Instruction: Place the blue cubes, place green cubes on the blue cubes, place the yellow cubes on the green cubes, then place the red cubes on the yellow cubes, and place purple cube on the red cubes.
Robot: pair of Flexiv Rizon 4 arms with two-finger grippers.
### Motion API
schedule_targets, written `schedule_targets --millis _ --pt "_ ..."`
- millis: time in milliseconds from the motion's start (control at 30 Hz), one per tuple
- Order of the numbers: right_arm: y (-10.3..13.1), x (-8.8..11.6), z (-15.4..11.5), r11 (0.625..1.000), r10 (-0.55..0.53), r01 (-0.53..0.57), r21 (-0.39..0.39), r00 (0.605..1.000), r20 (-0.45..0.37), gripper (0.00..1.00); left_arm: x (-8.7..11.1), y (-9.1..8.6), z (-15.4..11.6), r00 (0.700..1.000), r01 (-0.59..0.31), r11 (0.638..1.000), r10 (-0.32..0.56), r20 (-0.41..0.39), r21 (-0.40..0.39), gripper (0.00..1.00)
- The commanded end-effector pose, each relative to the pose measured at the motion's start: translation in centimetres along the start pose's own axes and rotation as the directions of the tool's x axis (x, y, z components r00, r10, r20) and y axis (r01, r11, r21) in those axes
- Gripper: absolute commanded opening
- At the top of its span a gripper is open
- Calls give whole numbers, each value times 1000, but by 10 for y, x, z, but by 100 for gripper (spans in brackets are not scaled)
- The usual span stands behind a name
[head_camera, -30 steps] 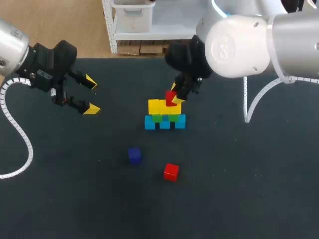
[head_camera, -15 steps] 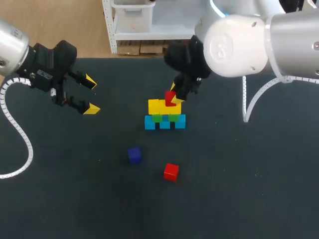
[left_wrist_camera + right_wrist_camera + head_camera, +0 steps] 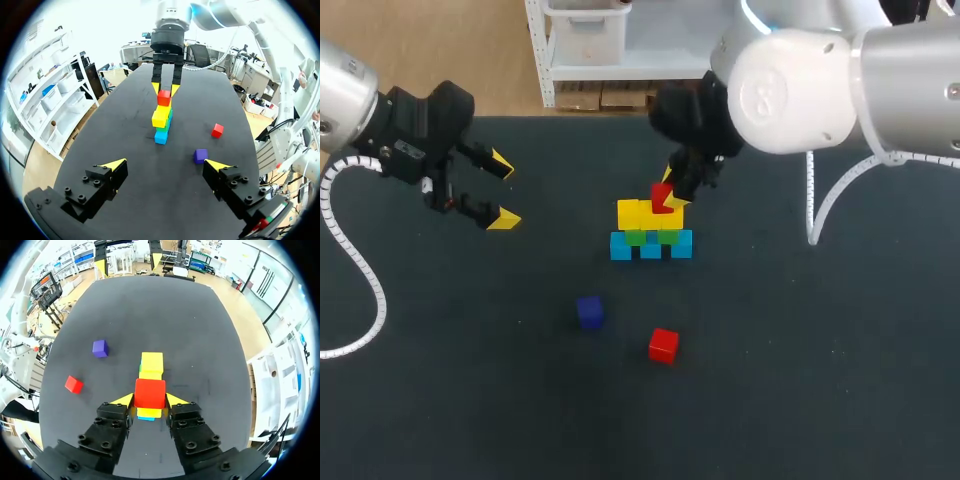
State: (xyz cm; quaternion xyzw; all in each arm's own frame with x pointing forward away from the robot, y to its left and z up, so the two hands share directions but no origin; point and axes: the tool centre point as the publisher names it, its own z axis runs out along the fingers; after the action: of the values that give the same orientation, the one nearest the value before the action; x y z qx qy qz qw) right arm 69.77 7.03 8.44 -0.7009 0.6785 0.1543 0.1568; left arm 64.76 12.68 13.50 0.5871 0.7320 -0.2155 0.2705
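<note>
A red cube is clamped between the yellow tips of the right gripper, directly over one end of the stack. Whether it is set down on the yellow cubes or held just above them cannot be told. Below these, green cubes are seen on a row of blue cubes. The left gripper is held with its fingers wide apart, well away from the stack. A second red cube and a purple cube are found loose on the table, near each other.
</note>
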Motion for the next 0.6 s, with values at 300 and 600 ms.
schedule_targets --millis 300,600 --pt "-3 0 1 1000 2 -2 -2 1000 1 47 2 -1 -1 1000 -4 1000 4 7 -2 100" --pt "2 3 -20 999 -17 16 47 1000 22 100 2 -1 -1 1000 -4 1000 4 7 -2 100"
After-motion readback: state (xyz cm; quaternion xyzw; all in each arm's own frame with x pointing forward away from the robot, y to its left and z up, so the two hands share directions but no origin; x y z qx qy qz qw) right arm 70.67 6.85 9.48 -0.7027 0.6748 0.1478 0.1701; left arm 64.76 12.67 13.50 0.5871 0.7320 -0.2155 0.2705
